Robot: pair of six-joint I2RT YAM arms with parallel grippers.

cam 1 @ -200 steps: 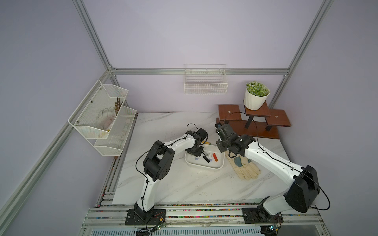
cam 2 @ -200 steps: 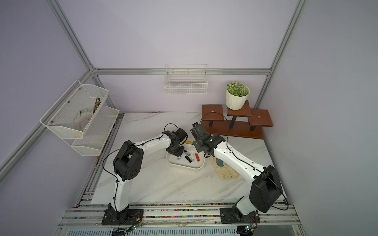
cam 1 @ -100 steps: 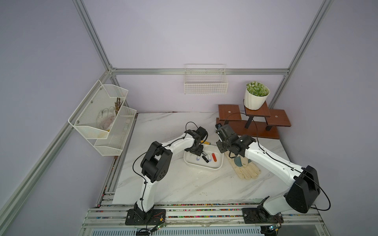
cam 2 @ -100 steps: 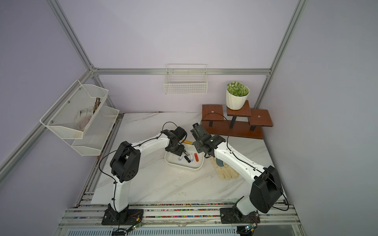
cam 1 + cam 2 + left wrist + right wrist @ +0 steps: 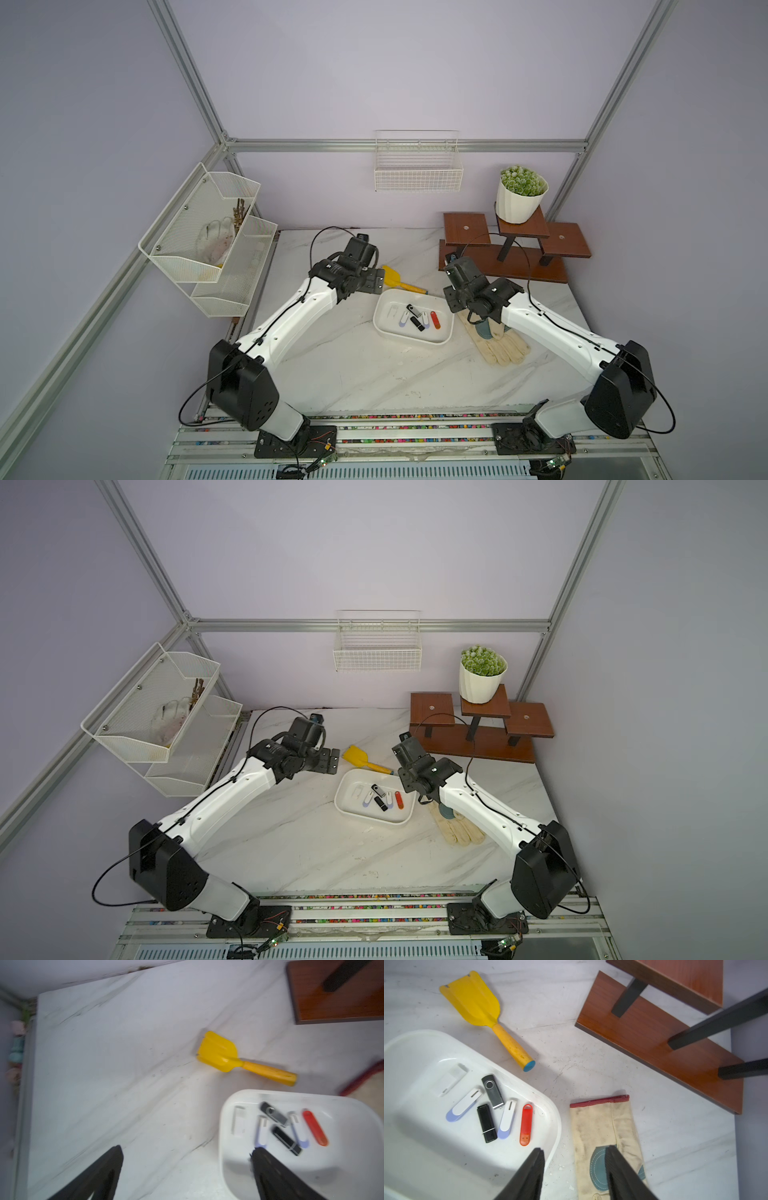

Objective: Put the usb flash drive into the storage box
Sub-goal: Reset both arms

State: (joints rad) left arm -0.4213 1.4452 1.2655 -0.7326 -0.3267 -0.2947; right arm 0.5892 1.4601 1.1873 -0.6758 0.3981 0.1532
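The storage box (image 5: 415,338) (image 5: 376,817), a shallow white tub, sits mid-table. Several usb flash drives lie inside it: a red one (image 5: 526,1124), a black one (image 5: 486,1123), a black and silver swivel one (image 5: 492,1091), two white and lavender ones (image 5: 464,1104) and a plain white one (image 5: 451,1079). My left gripper (image 5: 376,282) (image 5: 186,1149) hangs open at the box's far left corner, one finger over the box rim (image 5: 223,1118), and holds nothing. My right gripper (image 5: 454,306) (image 5: 574,1148) is open and empty above the box's right edge, straddling rim and glove.
A yellow scoop (image 5: 401,280) lies just behind the box. A cream work glove (image 5: 496,345) lies to its right, under my right arm. A brown wooden stand (image 5: 511,266) with a potted plant (image 5: 521,199) fills the back right. White wire baskets hang on the left wall (image 5: 208,241) and back wall (image 5: 417,166).
My left gripper has opened wide and drawn back from over the box to its far left corner. My right gripper has gone from shut to open, staying at the box's right edge.
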